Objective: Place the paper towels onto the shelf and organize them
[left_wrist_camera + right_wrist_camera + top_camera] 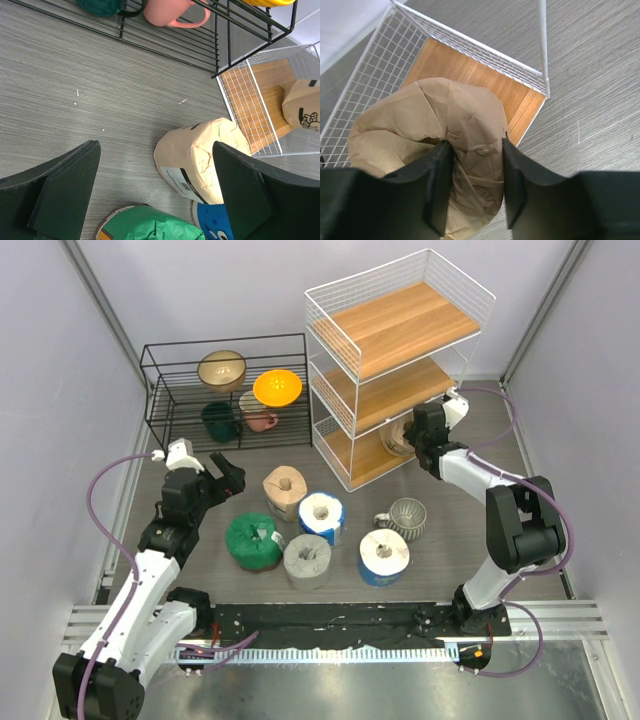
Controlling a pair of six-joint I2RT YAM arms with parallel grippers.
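Since the right claw (474, 150) pinches only the tan roll (420, 115) by its side wall, with the shelf (465, 75) bottom board beneath and beyond it, the paper could tear and the roll tip off the edge; the left claw (156, 150) gapes wide.

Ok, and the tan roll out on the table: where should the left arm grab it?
Likely from above: one of the left fingers in the hollow core, one outside, pinching the wall. The tan roll stands upright, core up, with a blue-wrapped roll crowding its side.
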